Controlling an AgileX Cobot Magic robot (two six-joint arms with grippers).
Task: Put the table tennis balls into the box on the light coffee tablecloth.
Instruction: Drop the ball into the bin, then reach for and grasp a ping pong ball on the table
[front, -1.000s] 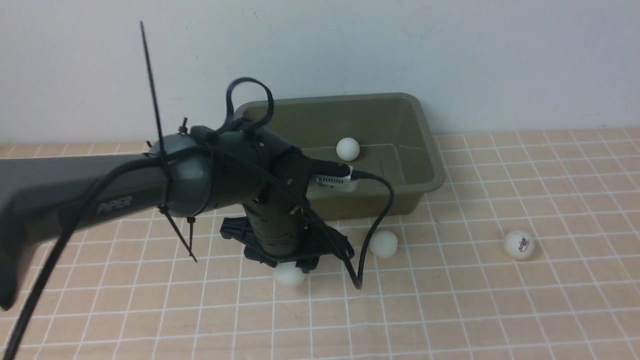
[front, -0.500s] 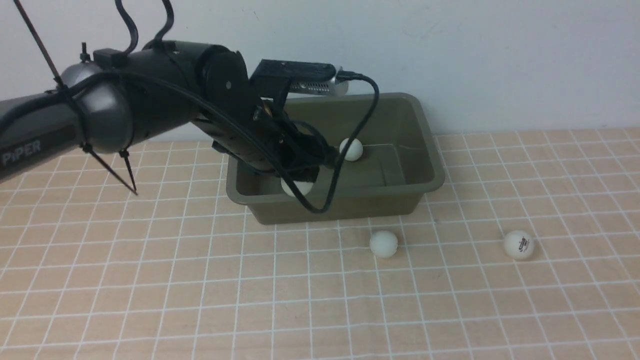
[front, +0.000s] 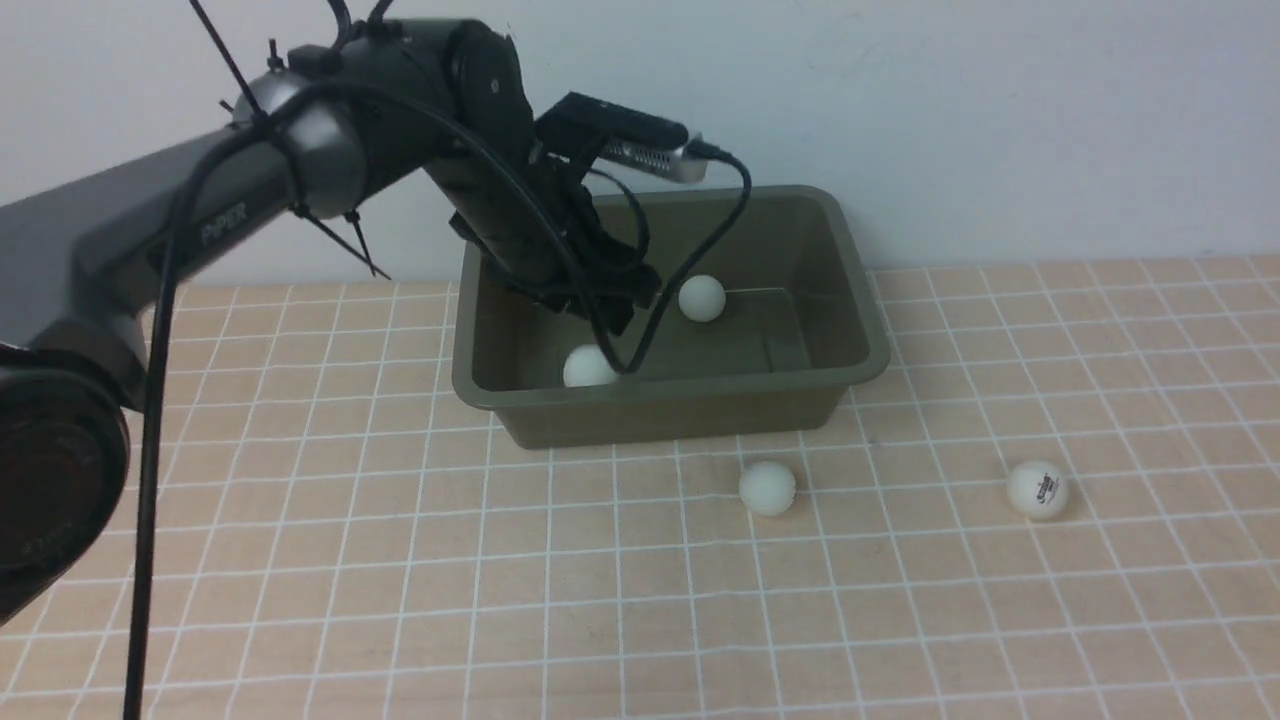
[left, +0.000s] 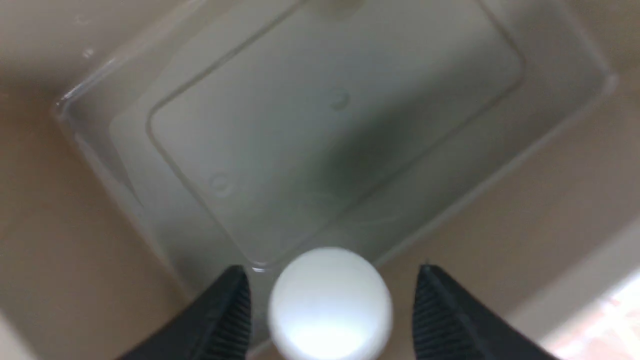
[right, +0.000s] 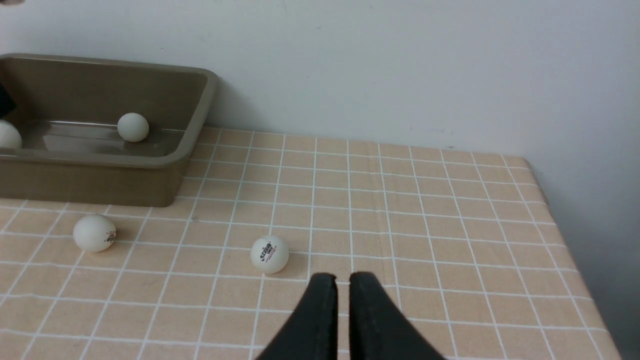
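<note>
Two balls lie in the box, two on the cloth; the near ball, light, smooth and prone to roll, is best pinched across its middle. The left hand is spread wide, the right hand nearly closed. The box's rim needs clearing; bare cloth surrounds the marked ball.

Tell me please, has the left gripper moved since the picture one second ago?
Yes, the left gripper went from before the box to over it.
</note>
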